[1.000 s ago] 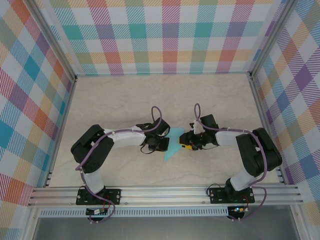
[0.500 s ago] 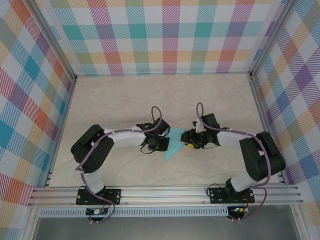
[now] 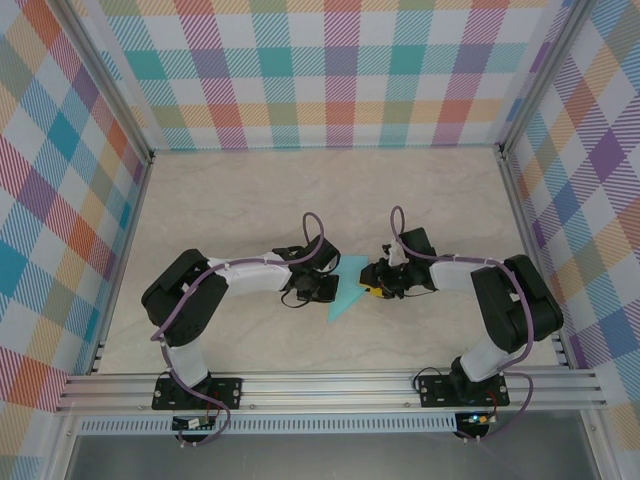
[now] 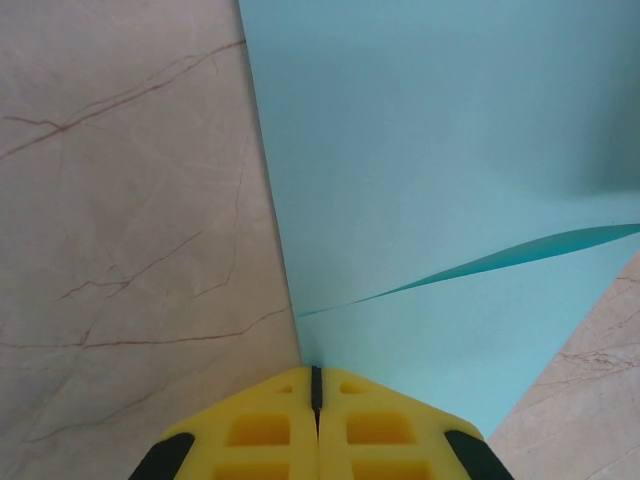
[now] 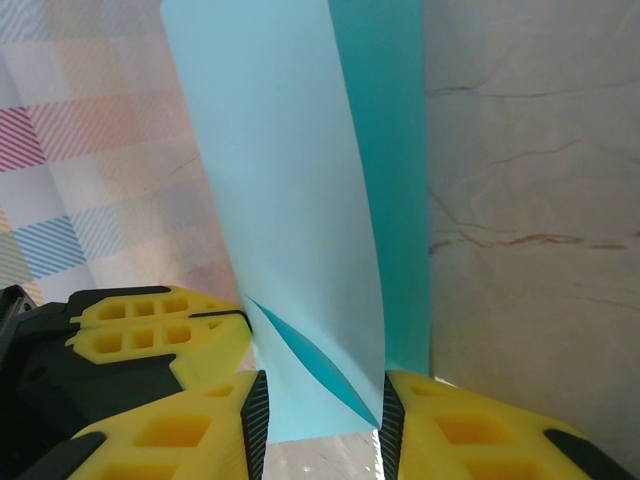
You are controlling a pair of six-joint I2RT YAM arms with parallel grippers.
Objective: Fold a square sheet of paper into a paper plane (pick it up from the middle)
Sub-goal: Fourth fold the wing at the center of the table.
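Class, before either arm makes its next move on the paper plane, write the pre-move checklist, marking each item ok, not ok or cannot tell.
1. The left gripper is shut on the paper plane at its edge: ok.
2. Paper sits between the fingers of the right gripper: ok.
3. Right jaws pressing the fold flat: not ok; they stand apart and the layers gape.
4. Centre crease straight: cannot tell.
5. The purple cables loop away from the paper: ok.

No readable text, labels, numbers or signs anywhere.
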